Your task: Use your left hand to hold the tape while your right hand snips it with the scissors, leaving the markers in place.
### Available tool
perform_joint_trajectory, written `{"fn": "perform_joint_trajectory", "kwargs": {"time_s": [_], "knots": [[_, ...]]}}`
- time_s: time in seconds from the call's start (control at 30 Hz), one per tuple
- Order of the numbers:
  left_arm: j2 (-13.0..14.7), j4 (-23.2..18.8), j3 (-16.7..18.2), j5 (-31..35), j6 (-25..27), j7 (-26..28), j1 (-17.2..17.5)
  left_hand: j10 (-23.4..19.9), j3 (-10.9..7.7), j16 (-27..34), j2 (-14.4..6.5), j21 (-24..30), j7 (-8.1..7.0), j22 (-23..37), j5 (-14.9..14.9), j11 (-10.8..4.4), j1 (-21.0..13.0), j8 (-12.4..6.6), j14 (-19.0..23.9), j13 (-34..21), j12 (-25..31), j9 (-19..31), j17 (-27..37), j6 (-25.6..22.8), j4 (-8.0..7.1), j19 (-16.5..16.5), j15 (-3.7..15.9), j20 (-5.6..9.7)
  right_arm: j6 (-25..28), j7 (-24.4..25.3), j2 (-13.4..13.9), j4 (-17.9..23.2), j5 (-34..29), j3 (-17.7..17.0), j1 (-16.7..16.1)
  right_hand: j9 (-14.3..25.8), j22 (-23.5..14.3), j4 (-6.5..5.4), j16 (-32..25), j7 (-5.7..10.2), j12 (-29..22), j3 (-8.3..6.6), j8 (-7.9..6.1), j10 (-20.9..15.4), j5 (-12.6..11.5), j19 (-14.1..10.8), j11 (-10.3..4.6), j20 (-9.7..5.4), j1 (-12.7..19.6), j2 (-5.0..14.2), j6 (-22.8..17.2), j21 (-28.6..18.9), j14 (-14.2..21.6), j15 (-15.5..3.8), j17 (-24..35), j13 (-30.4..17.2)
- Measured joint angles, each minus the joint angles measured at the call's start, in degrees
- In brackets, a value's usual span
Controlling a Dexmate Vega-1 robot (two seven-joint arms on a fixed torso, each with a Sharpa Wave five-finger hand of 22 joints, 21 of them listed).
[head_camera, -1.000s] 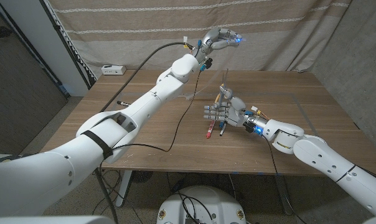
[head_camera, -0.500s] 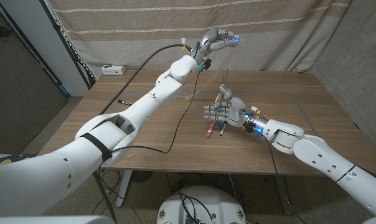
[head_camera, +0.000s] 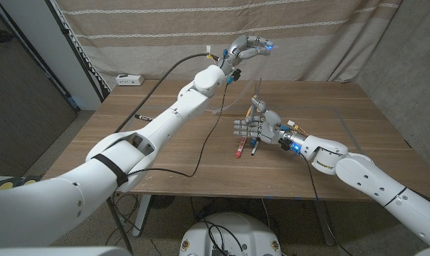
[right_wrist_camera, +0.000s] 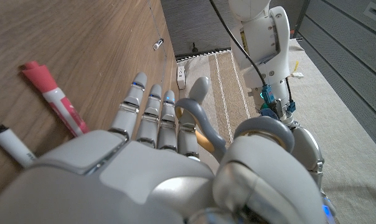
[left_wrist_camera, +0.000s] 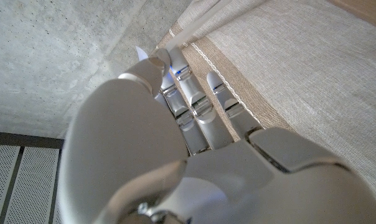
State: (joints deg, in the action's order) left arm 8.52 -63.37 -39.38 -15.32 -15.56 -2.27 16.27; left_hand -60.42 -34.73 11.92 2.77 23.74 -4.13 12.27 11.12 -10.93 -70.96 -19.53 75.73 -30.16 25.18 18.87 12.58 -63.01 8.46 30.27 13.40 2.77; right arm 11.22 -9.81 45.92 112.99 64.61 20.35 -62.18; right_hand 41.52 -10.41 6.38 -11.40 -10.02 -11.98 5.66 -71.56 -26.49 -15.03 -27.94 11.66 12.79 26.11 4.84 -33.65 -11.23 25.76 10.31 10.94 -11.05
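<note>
Markers: a red marker [head_camera: 239, 149] and a white, black-capped marker [head_camera: 253, 148] are seen lying side by side on the table, just in front of the right hand; their long axes run roughly from the near edge toward the far edge.
Right hand: the right hand [head_camera: 260, 128] is held low over the table with its fingers straight and close together, while the grey loops of the scissors [right_wrist_camera: 203, 127] are hooked at the thumb side (seen from the right wrist). The blades [head_camera: 257, 91] are pointed up and away from the table.
Tape: a thin clear strip [head_camera: 259, 71] is faintly seen running down from the left hand toward the scissors; contact with the blades cannot be told.
Left hand: the left hand [head_camera: 252, 47] is raised well above the far half of the table, fingers curled together and pinched at their tips.
Table: a wooden table [head_camera: 165, 156] with a small black marker [head_camera: 142, 116] near its left edge.
Room: a striped beige curtain [head_camera: 201, 35] is hung behind the table, and a white power strip [head_camera: 129, 80] lies beyond the far left corner.
</note>
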Motion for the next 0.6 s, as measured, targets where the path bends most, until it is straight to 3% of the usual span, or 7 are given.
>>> {"fn": "perform_joint_trajectory", "kwargs": {"time_s": [0.6], "knots": [[-1.2,3.7,0.1,-0.3,-1.5,-0.1,-1.4,0.0,0.24,-0.1,-0.1,0.2,0.0,0.0,0.0,0.01,-0.1,0.0,0.0,0.0,0.0,0.0,0.0,0.0,0.23,-0.3,0.0,0.28,0.4,0.0,-0.2,-0.6,0.2,-0.1,0.4,0.0,0.0,0.0,0.0,0.0,0.0,0.0,0.0,0.0,0.2,0.0,0.0,0.0,0.0,0.0,0.0,0.0,0.0,0.0,0.0,0.0]]}}
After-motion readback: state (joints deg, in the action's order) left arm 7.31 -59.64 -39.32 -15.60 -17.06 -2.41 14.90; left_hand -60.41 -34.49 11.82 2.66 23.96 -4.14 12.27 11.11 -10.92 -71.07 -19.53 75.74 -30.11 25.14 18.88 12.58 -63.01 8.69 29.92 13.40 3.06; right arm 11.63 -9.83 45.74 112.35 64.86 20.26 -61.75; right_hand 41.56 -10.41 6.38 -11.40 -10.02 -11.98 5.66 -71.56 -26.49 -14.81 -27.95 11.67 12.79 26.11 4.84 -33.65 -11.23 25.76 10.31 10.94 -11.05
